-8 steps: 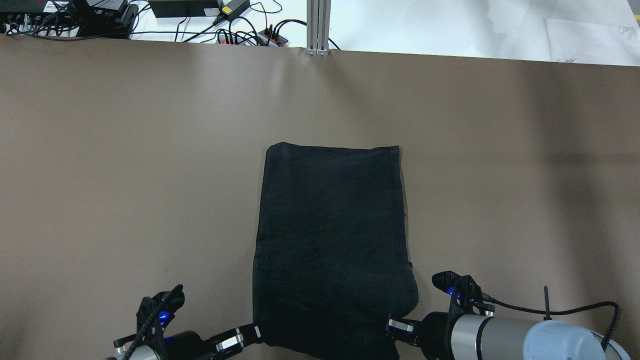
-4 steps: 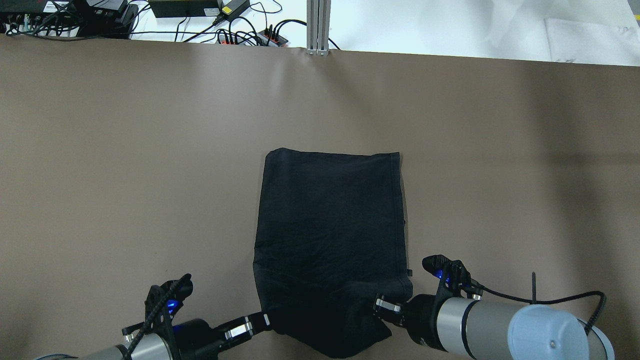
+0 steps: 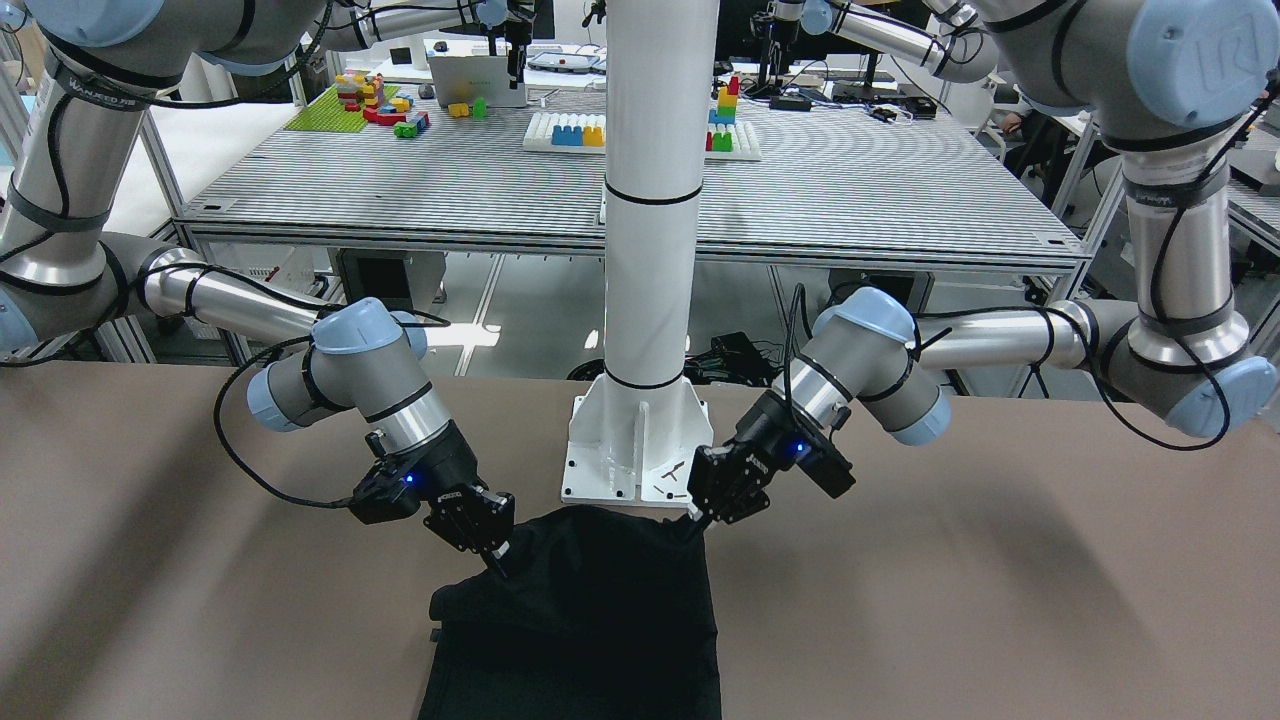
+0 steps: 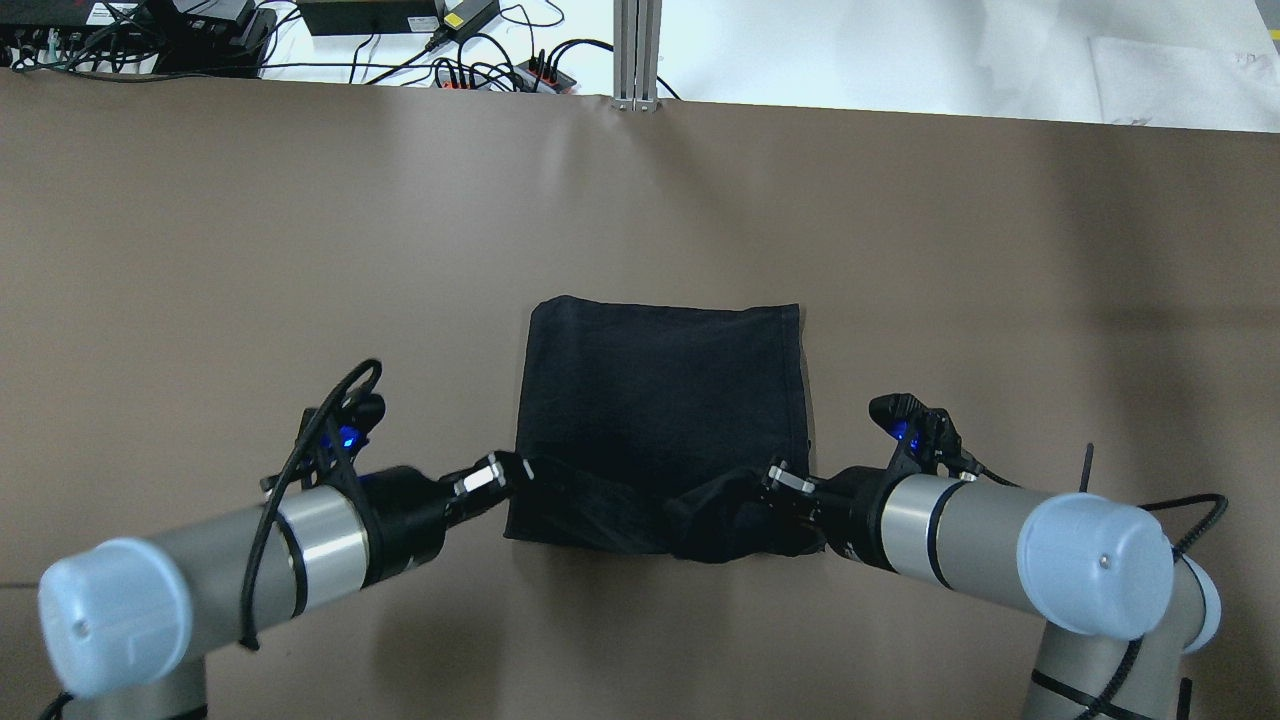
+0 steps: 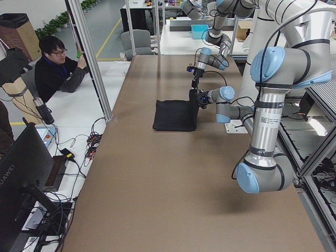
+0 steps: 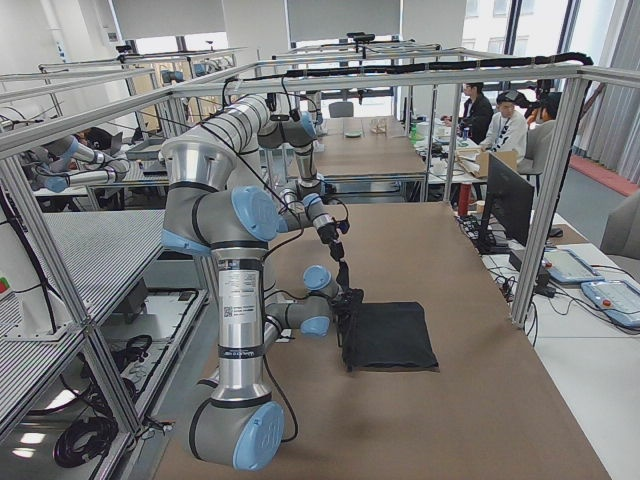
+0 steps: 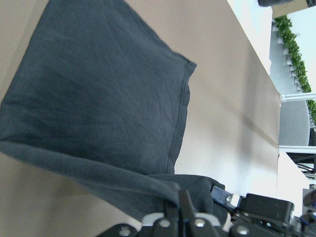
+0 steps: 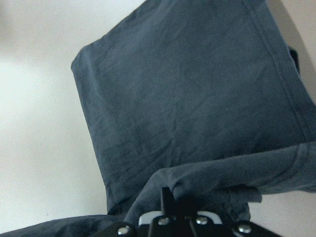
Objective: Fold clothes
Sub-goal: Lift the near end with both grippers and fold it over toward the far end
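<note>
The clothes (image 4: 655, 400) are one black garment lying flat on the brown table (image 4: 200, 250), with its near edge lifted and doubled back over the rest. My left gripper (image 4: 520, 470) is shut on the near left corner of the clothes. My right gripper (image 4: 765, 482) is shut on the near right corner, where the fabric bunches. In the front-facing view the left gripper (image 3: 700, 515) and right gripper (image 3: 495, 560) hold the raised edge of the clothes (image 3: 600, 620). Both wrist views show pinched fabric (image 7: 98, 108) (image 8: 187, 98) draping from the shut fingertips.
The white robot pedestal (image 3: 638, 450) stands just behind the garment's near edge. An aluminium post (image 4: 637, 55) and cables with power strips (image 4: 450, 60) sit past the table's far edge. A seated person (image 5: 58, 68) is beside the table's far side.
Both grippers have moved away from the robot and inward over the garment, carrying its near edge with them. The visible flat part has become shorter.
</note>
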Available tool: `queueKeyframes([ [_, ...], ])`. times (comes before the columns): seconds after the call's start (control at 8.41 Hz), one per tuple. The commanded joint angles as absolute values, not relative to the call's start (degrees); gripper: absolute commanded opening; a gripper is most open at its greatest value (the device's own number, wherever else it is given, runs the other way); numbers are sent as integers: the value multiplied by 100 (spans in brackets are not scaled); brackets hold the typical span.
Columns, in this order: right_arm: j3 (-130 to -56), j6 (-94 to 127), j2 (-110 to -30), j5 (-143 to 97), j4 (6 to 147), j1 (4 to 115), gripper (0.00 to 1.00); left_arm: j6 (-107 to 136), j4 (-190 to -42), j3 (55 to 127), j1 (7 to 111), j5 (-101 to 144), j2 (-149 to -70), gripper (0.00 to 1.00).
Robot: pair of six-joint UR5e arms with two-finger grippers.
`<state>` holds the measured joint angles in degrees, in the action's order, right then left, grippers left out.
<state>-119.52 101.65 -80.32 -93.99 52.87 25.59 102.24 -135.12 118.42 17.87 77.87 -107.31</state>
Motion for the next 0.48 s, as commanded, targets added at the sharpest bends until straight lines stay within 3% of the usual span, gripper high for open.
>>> queueKeyframes([
  [0.0, -11367, 10151, -7438, -9360, 5282, 3065, 0, 10318, -13535, 10595, 2924, 8550, -11529, 0],
  [0.36, -10383, 10072, -6910, -9151, 5230, 3383, 0, 10301, -13605, 9898, 3234, 8569, -11680, 0],
])
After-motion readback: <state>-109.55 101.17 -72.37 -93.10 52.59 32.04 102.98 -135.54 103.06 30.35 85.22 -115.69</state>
